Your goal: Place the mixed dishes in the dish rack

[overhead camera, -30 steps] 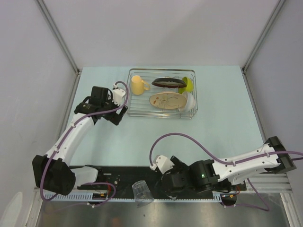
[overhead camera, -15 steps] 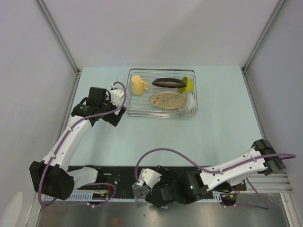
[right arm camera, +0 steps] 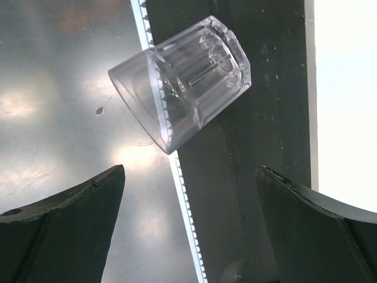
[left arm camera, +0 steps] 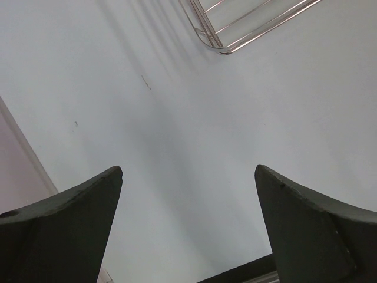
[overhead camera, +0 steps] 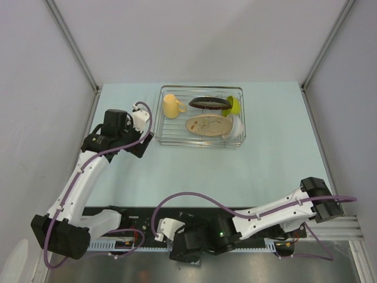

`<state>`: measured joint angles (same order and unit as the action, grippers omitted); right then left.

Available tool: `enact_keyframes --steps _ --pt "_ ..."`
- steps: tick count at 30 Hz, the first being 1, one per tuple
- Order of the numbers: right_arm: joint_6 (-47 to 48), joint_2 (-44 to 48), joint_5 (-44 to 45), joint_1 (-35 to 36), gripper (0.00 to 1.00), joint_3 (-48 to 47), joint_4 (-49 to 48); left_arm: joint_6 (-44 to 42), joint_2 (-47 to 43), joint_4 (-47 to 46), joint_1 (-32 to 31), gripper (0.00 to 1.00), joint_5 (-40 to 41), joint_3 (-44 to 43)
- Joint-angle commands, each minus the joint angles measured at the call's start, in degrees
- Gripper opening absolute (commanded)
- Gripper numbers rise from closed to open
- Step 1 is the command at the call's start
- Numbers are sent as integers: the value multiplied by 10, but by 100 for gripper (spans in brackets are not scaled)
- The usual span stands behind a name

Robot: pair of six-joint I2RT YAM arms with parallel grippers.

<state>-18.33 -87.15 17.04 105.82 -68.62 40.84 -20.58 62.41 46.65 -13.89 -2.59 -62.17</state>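
The right gripper (right arm camera: 189,171), jaws wide and empty, should straddle the small clear ribbed glass (right arm camera: 179,82), seemingly tipped sideways at the table's (overhead camera: 265,153) near edge, then close gently.

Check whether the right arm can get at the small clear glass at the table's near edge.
Probably yes. The right gripper is open, and the small clear glass lies on its side just ahead of its fingers, with nothing between them.

No readable text, label, brand or number — nothing legible anywhere.
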Motion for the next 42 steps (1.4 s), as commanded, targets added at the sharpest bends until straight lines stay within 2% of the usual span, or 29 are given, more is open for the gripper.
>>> enact_keyframes --steps 1,12,18,24,27,29,32,35,42 --pt "29 -4 -47 -18 97 -14 -30 2 -12 9 3 100 15 -31" --pt "65 -44 -109 -53 96 -11 -62 -11 -1 15 11 100 23 -53" --pt "70 -80 -80 -62 94 -19 -60 -13 8 19 35 100 1 -68" --pt "65 -76 -3 -97 81 -12 -88 -18 3 16 42 100 -8 -57" --pt "55 -62 10 -132 71 -8 -105 -18 5 12 48 100 -15 -47" --pt "58 -56 8 -149 68 -5 -116 -19 5 8 50 100 -20 -37" --pt "70 -56 23 -161 66 -11 -132 -19 11 3 54 100 -22 -30" --pt "63 -61 -15 -187 66 -4 -166 -17 22 -2 56 100 -27 -35" --pt "76 -93 -37 -231 67 2 -216 -17 42 1 60 100 -33 -52"
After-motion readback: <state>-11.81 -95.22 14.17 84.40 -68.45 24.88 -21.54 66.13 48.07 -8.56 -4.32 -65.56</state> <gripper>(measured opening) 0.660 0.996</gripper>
